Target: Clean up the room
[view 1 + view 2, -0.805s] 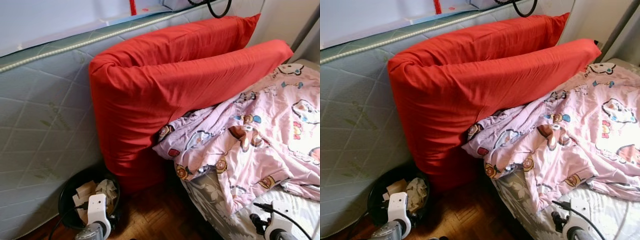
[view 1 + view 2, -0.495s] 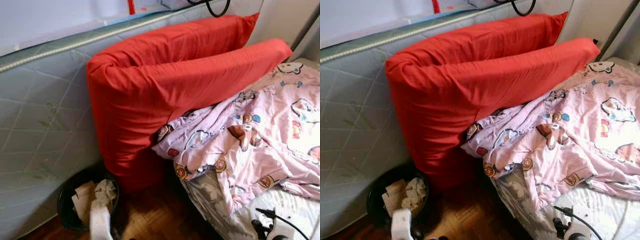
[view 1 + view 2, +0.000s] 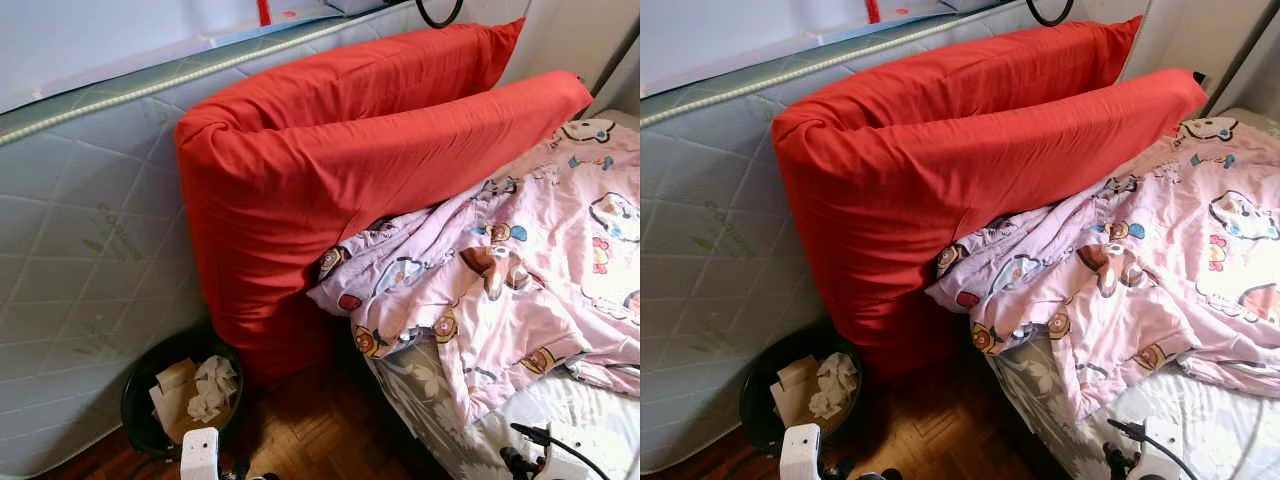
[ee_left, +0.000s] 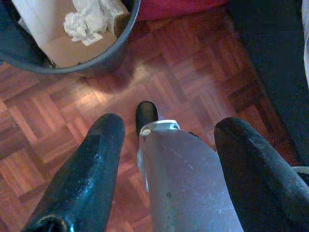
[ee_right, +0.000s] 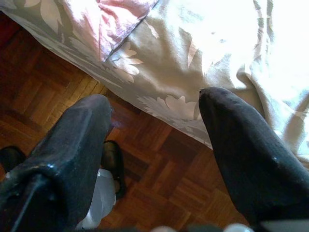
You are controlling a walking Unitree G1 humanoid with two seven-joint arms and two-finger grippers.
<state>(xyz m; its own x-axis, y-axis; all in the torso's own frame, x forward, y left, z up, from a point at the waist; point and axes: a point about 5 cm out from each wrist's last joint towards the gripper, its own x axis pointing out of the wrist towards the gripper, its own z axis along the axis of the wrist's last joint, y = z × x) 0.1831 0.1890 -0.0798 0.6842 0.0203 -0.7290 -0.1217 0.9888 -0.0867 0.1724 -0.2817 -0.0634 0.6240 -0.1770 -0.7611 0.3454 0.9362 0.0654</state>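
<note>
Above the parquet (image 4: 193, 77), both arms hang low: left gripper (image 4: 166, 145) spread near the bin (image 4: 96, 53), right gripper (image 5: 154, 125) spread beside the bed (image 5: 193, 63).

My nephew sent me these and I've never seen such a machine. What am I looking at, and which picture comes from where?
It is a walking household robot tidying a bedroom. The two wide pictures come from its head, looking down at a big red cushion leaning on a mattress, a pink cartoon-print blanket on the bed, and a black bin of crumpled paper on the wood floor. The other two come from its wrists. The left claw hangs open above the floor near the bin; the right claw hangs open by the bed's edge. Neither holds anything.
</note>
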